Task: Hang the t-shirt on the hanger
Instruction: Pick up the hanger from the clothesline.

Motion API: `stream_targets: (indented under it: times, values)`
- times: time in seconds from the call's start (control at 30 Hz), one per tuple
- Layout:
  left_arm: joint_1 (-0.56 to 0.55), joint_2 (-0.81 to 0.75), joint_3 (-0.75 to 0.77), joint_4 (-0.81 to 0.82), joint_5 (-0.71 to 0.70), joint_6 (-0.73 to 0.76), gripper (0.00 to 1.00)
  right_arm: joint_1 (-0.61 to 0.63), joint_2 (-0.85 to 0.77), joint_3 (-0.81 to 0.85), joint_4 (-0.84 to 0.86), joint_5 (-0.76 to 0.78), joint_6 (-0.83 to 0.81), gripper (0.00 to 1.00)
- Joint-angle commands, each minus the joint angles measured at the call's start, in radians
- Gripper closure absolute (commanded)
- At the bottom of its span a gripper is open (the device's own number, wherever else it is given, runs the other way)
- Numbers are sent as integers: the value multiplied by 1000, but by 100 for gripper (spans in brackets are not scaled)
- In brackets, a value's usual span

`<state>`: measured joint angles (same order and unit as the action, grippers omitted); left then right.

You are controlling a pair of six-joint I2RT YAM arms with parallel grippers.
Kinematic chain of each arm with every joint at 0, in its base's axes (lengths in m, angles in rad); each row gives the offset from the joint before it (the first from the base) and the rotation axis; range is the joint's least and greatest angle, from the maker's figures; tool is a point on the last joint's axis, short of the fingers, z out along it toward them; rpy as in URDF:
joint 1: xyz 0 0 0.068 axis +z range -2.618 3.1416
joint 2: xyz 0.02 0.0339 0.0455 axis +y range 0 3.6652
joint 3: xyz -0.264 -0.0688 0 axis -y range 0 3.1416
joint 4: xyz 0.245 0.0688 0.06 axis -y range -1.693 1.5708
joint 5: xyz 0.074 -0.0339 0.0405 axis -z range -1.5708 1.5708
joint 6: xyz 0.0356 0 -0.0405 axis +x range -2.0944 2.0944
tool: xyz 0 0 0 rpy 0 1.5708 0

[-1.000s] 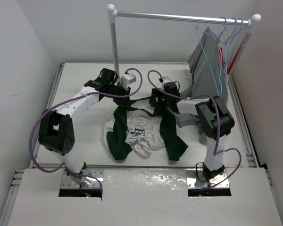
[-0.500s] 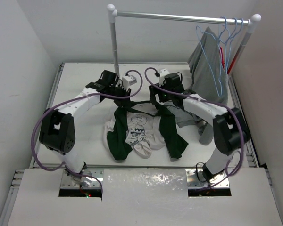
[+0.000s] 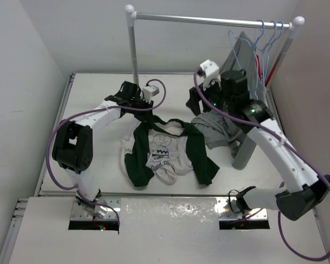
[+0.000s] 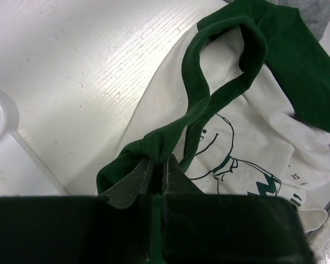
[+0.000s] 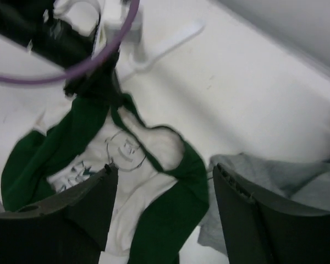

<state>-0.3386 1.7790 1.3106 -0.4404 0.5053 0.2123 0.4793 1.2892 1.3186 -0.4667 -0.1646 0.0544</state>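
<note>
The t-shirt (image 3: pixel 165 151), white with dark green sleeves and collar and a cartoon face, lies crumpled on the table. My left gripper (image 3: pixel 138 109) is shut on its green collar (image 4: pixel 198 82), pinched between the fingertips (image 4: pixel 158 160); the printed chest (image 4: pixel 253 126) lies beyond them. My right gripper (image 3: pixel 197 104) is open and empty, raised above the shirt's right shoulder; in its wrist view (image 5: pixel 162 187) the shirt (image 5: pixel 154 148) shows between the spread fingers. The pale-blue hanger (image 3: pixel 257 82) hangs by its hook at the right end of the rail.
A grey shirt (image 3: pixel 220 129) lies on the table right of the t-shirt, also in the right wrist view (image 5: pixel 275 176). Another grey garment (image 3: pixel 239 71) and a red hanger (image 3: pixel 275 63) hang on the rack. The rack's pole (image 3: pixel 134 49) stands behind my left gripper.
My right arm has let go of the t-shirt's collar and risen up and back to the right, closing a little. My left gripper stays shut on the collar, nearly still.
</note>
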Motion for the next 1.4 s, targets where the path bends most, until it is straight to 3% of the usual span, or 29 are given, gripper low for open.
stream_targets:
  times: [0.0,0.17,0.37,0.67,1.0,1.37]
  values:
    - [7,-55,-13,51,-10,-2,100,-18,-33,215,-128,176,-36,33]
    - [6,-85,-28,62,-5,4,100,-96,38,482,-223,342,-82,34]
    - [7,-112,-53,72,1,7,100,-194,76,550,-219,454,-87,37]
    - [7,-138,-73,81,6,10,100,-350,127,541,-213,413,-8,43]
    - [7,-138,-74,81,1,19,100,-357,101,548,-207,295,-25,45]
    - [7,-138,-71,80,-2,19,100,-357,35,499,-193,353,-62,46]
